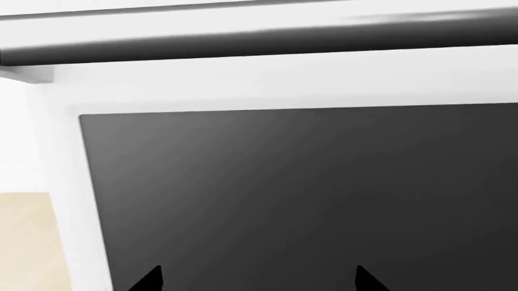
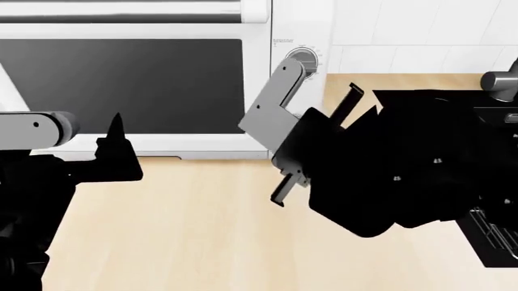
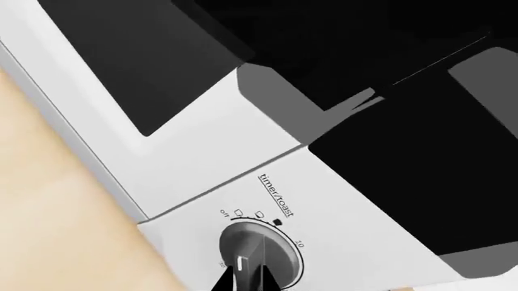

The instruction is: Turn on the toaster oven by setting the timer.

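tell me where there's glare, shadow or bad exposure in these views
Left wrist view: soft diagonal sheen across the dark glass door, bright streak on the bar handle, everything sharp. Head view: both arms render as mostly black shapes with little surface detail, and the right gripper hides most of the knob. Right wrist view: the toaster oven panel around the knob is bright and well lit, and the timer/toast label stays readable.

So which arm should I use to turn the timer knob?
Right. The right gripper is already at the timer knob, while the left gripper faces the toaster oven glass door.
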{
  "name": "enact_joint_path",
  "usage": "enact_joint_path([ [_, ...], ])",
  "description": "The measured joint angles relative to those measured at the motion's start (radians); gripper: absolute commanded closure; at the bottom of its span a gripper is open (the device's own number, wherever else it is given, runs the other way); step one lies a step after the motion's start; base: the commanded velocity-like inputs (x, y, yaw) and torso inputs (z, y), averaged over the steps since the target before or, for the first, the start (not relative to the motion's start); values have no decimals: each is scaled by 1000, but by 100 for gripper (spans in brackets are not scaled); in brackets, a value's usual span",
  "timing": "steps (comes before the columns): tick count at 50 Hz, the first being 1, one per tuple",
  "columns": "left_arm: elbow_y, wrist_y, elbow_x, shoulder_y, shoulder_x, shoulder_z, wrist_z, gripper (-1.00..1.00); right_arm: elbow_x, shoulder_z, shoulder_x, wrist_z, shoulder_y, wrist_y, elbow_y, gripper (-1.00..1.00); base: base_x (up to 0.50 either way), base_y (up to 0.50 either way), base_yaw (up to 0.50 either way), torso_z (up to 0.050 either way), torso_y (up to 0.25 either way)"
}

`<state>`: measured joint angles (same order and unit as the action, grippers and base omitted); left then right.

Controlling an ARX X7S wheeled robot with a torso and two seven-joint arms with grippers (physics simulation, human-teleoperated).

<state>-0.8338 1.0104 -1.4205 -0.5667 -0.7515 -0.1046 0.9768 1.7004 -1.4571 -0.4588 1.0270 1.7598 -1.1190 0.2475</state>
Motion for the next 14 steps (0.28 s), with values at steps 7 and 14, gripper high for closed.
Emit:
enact_joint_path([
  [7,0,-3,0,1,-2,2,1,-100,28,19,-13,11,-11,26,-7,100,0,0,0,0,0],
  [14,-1,-6,0,1,-4,3,2,-100,52,36,-28,15,-21,52,-10,100,0,0,0,0,0],
])
